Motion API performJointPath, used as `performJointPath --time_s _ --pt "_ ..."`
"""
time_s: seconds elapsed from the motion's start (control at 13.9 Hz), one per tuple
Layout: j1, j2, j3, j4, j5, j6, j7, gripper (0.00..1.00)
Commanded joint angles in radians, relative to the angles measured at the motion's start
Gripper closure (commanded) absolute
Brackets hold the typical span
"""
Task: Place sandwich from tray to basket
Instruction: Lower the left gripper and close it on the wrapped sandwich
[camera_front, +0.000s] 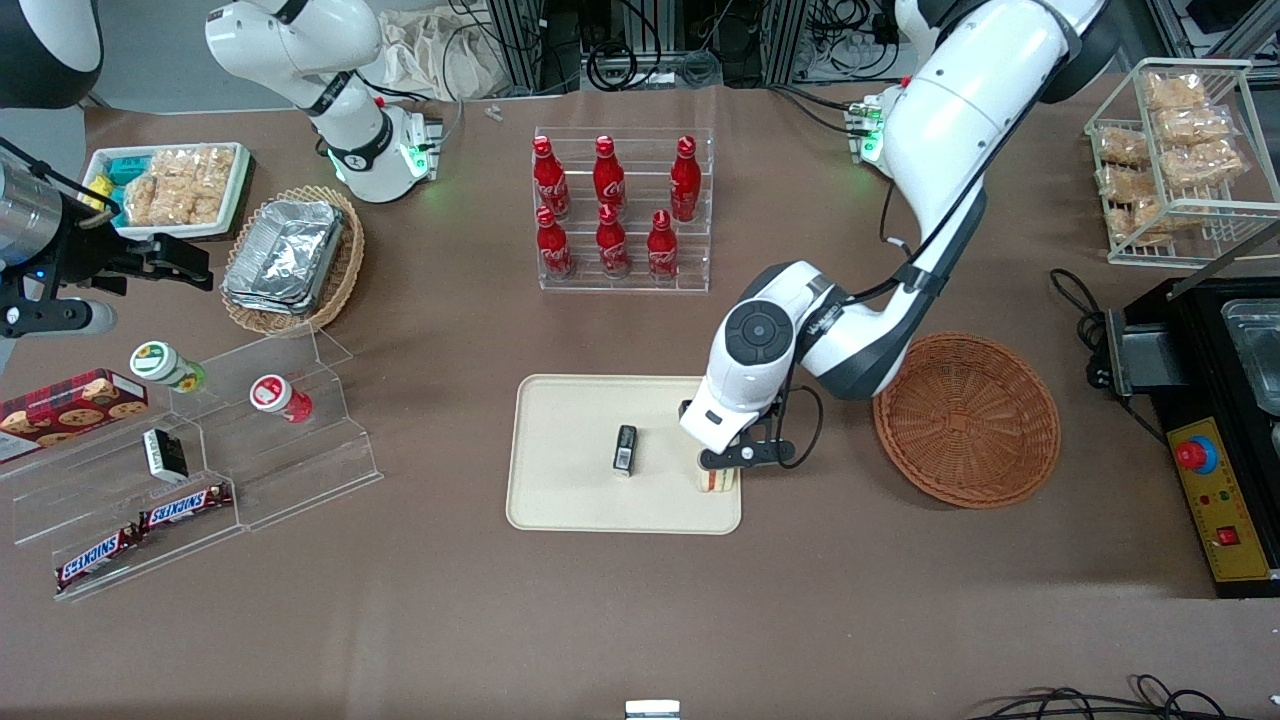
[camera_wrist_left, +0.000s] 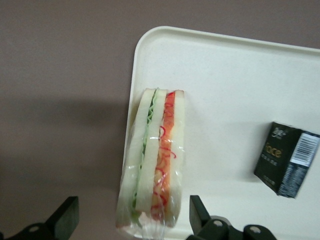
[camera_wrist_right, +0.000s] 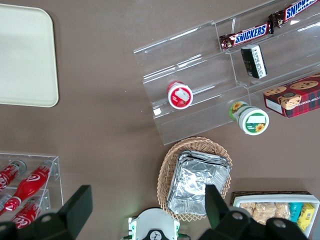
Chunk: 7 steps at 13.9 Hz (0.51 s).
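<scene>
My gripper (camera_front: 742, 456) hangs over the edge of the cream tray (camera_front: 600, 505) and partly hides the sandwich (camera_front: 716, 480) in the front view. The left wrist view shows the gripper (camera_wrist_left: 134, 212) open, one finger to each side of one end of the wrapped sandwich (camera_wrist_left: 150, 160). White bread, green leaf and red filling show through the clear film. The sandwich lies along the rim of the tray (camera_wrist_left: 220, 90) that is toward the working arm's end. Apart from the tray stands the round brown wicker basket (camera_front: 967, 420), toward the working arm's end.
A small black box (camera_front: 625, 450) lies on the tray beside the sandwich. A clear rack of red bottles (camera_front: 622, 240) stands farther from the front camera than the tray. Beside the basket are a black cable (camera_front: 1093, 330) and a black appliance with a yellow panel (camera_front: 1218, 500).
</scene>
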Motion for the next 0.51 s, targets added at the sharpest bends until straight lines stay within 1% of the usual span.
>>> performJointPath --time_s 0.0,0.07,0.14,0.29,0.43 --pt "-0.014 0.04 0.004 0.029 0.049 0.026 -0.016 0.02" --pt "-0.016 0.051 0.004 0.029 0.05 0.035 -0.016 0.05" --pt "-0.016 0.053 0.005 0.026 0.05 0.054 -0.016 0.1" --pt "-0.016 0.062 0.005 0.023 0.053 0.071 -0.014 0.34" --pt "-0.016 0.071 0.005 0.023 0.093 0.081 -0.025 0.57"
